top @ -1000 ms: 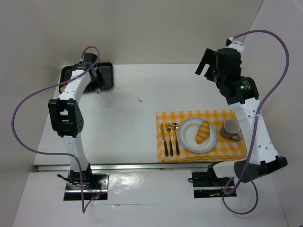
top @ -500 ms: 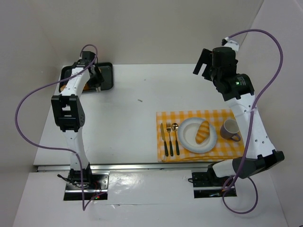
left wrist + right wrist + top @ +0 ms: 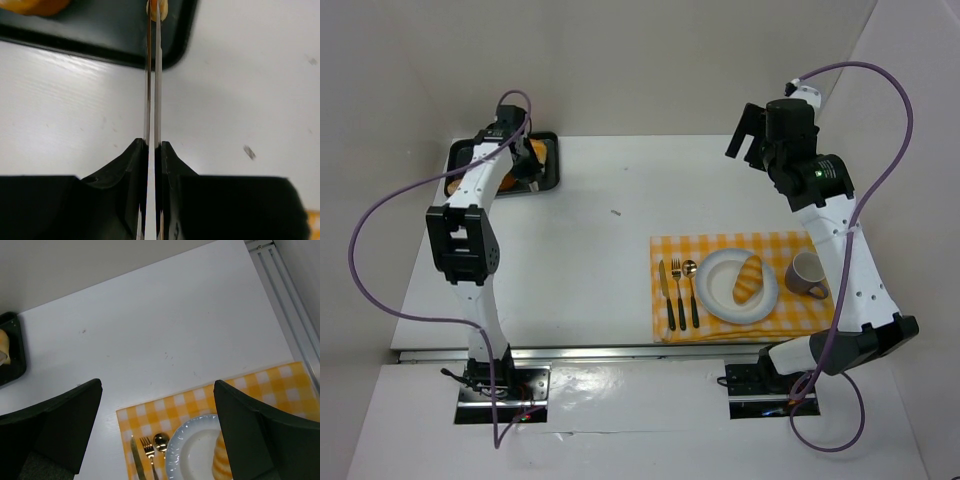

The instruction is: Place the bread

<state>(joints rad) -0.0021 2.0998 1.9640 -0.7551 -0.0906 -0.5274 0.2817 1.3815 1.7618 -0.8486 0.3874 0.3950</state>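
Note:
One bread roll (image 3: 748,278) lies on the white plate (image 3: 720,300) on the yellow checked mat; in the right wrist view it shows at the bottom edge (image 3: 222,462). More bread lies in the black tray (image 3: 550,175) at the far left: a piece at its left end (image 3: 453,185) and one by my left gripper (image 3: 535,150). My left gripper (image 3: 525,165) is shut, with its thin fingertips (image 3: 153,4) over the tray's near right corner (image 3: 175,50), holding an orange piece. My right gripper (image 3: 748,135) is open, empty and held high above the table (image 3: 160,430).
On the mat (image 3: 820,245) lie a knife (image 3: 665,295), fork (image 3: 678,290) and spoon (image 3: 691,290) left of the plate, and a grey mug (image 3: 808,273) stands to its right. A small dark speck (image 3: 617,212) lies mid-table. The walls stand close behind and to the right.
My left arm has shifted slightly over the tray. My right arm has stayed almost still with its jaws open. The roll on the plate has not moved.

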